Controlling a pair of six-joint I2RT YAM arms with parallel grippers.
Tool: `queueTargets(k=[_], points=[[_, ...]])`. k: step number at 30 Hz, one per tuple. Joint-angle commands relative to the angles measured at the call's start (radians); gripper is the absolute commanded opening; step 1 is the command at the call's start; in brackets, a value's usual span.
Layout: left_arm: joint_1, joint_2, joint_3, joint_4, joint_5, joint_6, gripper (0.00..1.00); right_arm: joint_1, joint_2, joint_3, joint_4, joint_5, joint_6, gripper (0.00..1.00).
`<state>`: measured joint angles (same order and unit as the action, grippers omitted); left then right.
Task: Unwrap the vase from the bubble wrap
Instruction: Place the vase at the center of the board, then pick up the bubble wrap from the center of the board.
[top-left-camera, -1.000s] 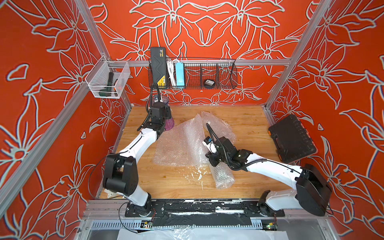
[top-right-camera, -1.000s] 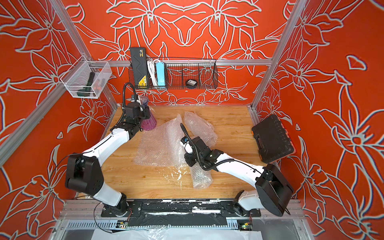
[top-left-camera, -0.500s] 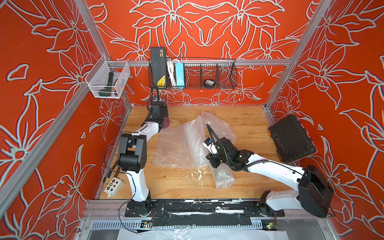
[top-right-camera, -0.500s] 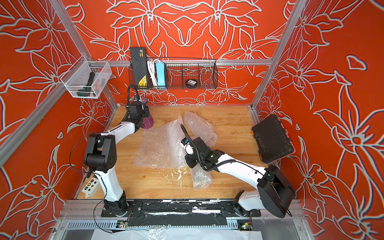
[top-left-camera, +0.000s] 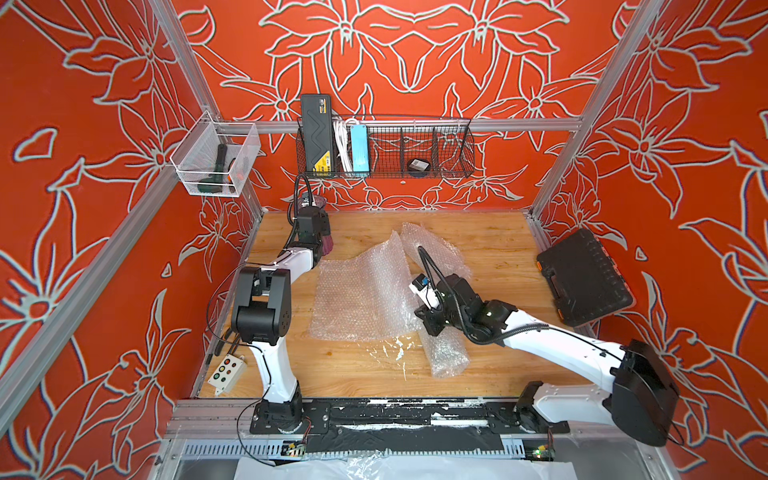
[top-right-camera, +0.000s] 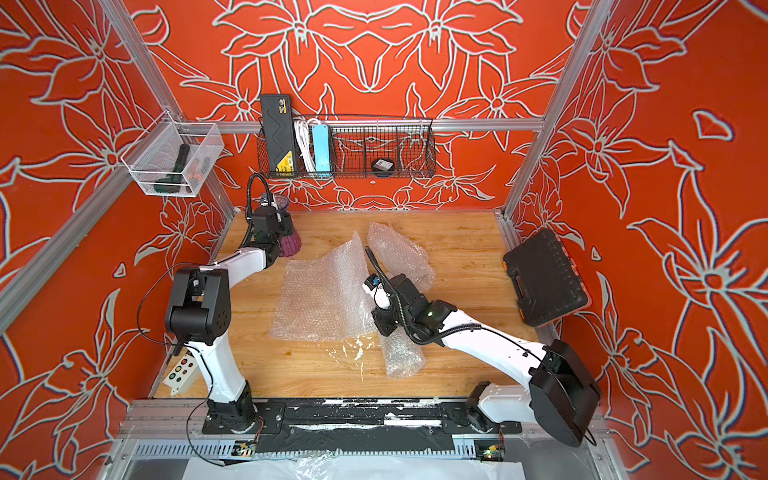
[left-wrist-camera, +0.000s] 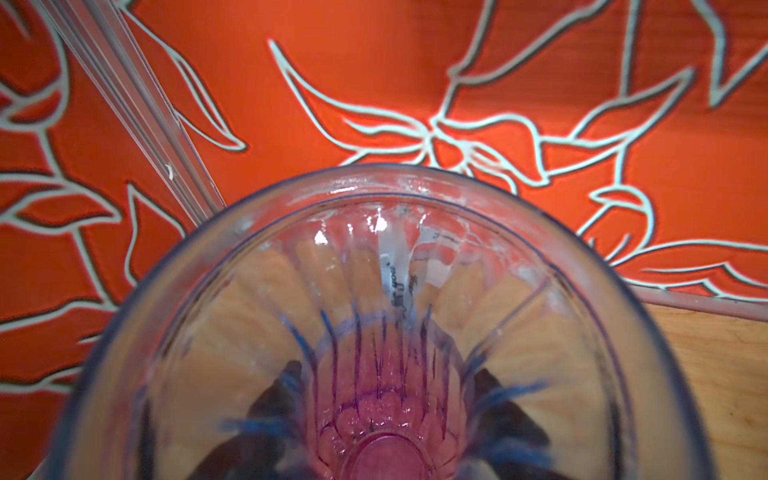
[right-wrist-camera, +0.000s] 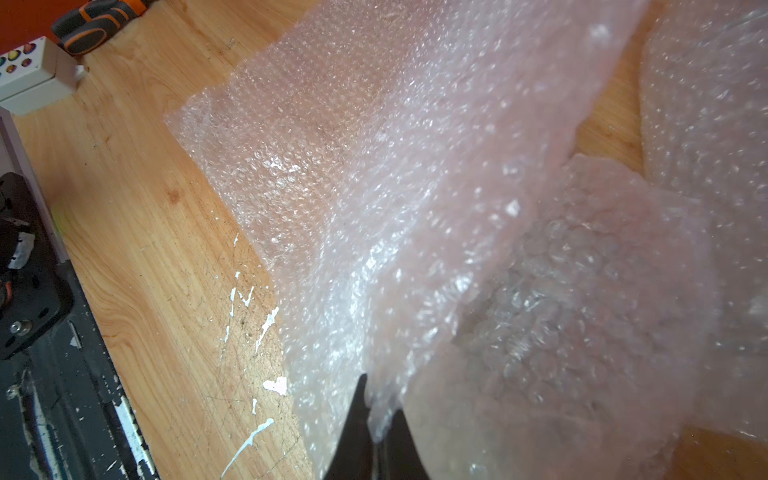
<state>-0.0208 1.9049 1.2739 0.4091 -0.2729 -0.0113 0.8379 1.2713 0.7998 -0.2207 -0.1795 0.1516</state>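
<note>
The vase (left-wrist-camera: 386, 332) is clear ribbed glass with a purple base and stands upright, bare of wrap, at the table's back left corner in both top views (top-left-camera: 327, 246) (top-right-camera: 290, 245). My left gripper (left-wrist-camera: 388, 392) is shut on its narrow lower part, one dark finger (left-wrist-camera: 282, 390) on each side. Bubble wrap (top-left-camera: 361, 295) lies in whitish sheets across the middle of the table, with a rolled piece (top-left-camera: 444, 353) nearer the front. My right gripper (right-wrist-camera: 378, 399) is shut on an edge of the bubble wrap (right-wrist-camera: 415, 166), lifting it off the wood (top-right-camera: 384, 324).
A black tool case (top-left-camera: 584, 278) leans at the right wall. A wire basket (top-left-camera: 386, 145) hangs on the back frame and a clear bin (top-left-camera: 216, 160) on the left side rail. A button box (top-left-camera: 226, 370) sits at the front left. White scuffs mark the wooden table (top-left-camera: 498, 232).
My left arm has folded back and carried the vase farther into the back left corner. The right gripper has stayed nearly in place, still pinching the wrap.
</note>
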Motion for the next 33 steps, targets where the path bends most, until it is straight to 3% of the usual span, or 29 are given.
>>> queueTargets(k=[1, 3, 6, 11, 23, 28, 33], points=[[-0.001, -0.049, -0.006, 0.139, 0.020, -0.003, 0.19, 0.000, -0.012, 0.016, -0.033, 0.014, -0.011, 0.06], [-0.001, -0.067, -0.038, 0.139, 0.027, -0.017, 0.50, 0.000, -0.018, 0.016, -0.029, 0.010, -0.009, 0.06], [-0.002, -0.098, -0.086, 0.150, 0.032, -0.024, 0.77, 0.001, -0.024, 0.016, -0.023, 0.003, -0.008, 0.06], [-0.007, -0.154, -0.137, 0.125, 0.026, -0.036, 0.97, 0.001, -0.032, 0.018, -0.013, 0.003, -0.011, 0.06], [-0.018, -0.310, -0.206, -0.055, 0.034, -0.107, 1.00, 0.000, -0.029, 0.013, 0.016, -0.007, -0.009, 0.07], [-0.023, -0.453, -0.310, -0.153, 0.035, -0.178, 1.00, 0.001, -0.024, 0.012, 0.029, -0.015, -0.001, 0.07], [-0.045, -0.595, -0.324, -0.416, 0.037, -0.280, 0.99, 0.000, -0.044, 0.010, 0.027, -0.008, 0.005, 0.07]])
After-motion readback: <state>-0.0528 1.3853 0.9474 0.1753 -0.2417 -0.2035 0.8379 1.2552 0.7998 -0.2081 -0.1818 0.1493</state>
